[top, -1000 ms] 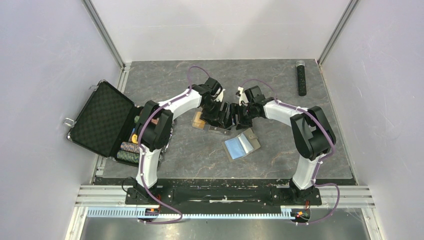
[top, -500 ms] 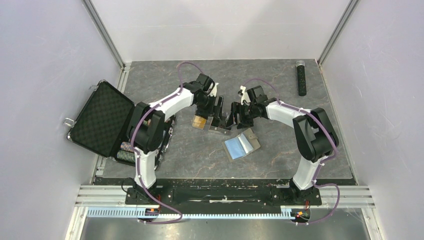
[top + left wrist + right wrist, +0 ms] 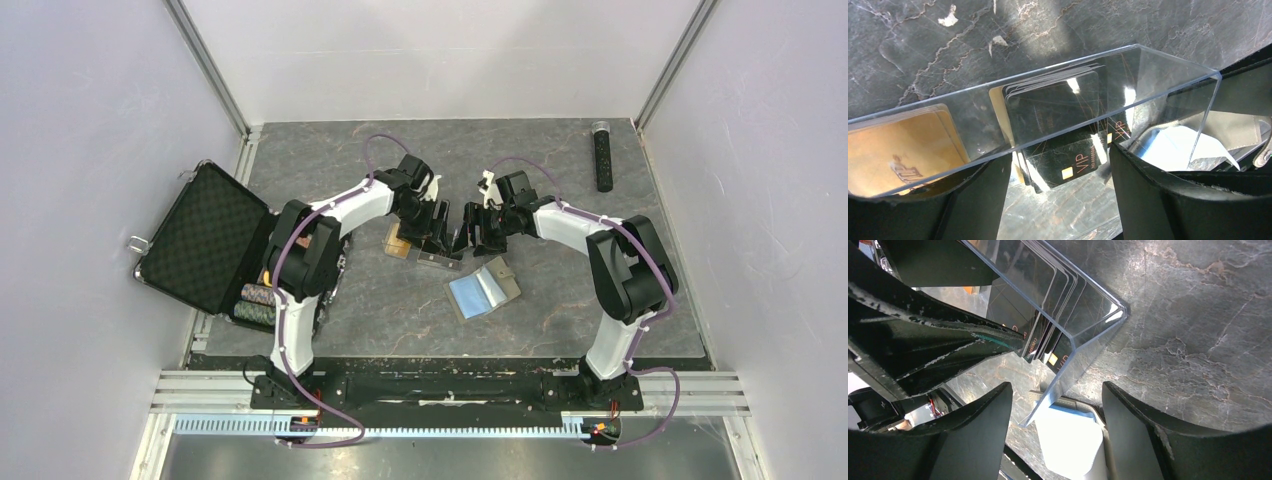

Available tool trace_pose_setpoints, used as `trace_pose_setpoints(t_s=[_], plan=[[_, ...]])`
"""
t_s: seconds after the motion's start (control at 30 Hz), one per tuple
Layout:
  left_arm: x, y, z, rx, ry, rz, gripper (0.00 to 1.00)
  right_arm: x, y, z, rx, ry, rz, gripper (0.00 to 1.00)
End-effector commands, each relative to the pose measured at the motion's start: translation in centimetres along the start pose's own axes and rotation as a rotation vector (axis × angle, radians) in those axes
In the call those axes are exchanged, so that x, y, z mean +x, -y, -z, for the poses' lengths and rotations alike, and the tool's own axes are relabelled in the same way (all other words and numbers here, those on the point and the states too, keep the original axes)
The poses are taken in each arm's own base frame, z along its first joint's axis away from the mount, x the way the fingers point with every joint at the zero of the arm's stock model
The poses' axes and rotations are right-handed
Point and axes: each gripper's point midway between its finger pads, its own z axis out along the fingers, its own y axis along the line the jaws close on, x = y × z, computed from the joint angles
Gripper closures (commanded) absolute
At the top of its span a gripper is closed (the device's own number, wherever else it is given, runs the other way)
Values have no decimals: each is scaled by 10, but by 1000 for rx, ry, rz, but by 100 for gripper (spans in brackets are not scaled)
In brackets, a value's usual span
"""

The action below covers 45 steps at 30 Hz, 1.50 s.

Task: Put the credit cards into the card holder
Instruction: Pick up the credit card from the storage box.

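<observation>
Credit cards point(image 3: 1073, 172) lay stacked in the clear box point(image 3: 1168, 85); the left end effector point(image 3: 438, 235) and right end effector point(image 3: 1055, 390) hung over it, both spread wide, gripping nothing.

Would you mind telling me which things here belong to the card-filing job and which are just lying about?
Job in hand:
- gold cards
- wallet, lying open
- clear box, seemingly with more cards in it

Lying about:
- black case, open at the left
- chips in it
- black stick, far right
</observation>
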Motion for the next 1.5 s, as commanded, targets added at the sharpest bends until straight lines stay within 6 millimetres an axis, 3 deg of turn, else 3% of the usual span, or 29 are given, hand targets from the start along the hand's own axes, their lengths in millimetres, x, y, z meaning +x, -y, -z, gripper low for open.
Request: trace_pose_setpoints(t_s=[0.0,0.27,0.6,1.1,1.47], plan=[[3,13,-9,32,-15,-17,24,-10,-12,7,-44,36,20,32],[1,16,-6,-37,-25,-48,29,-8,-12,6,-45,31,17,35],[-3,13,3,-157,-10,-99,26,-6,-11,6,-46,31,18,35],[2,51,-17,54,-47,-63,30,-4,-19,10,-101,57,5,42],[-9,65,4,104,41,-84,38,-3,-19,12,-109,64,-2,54]])
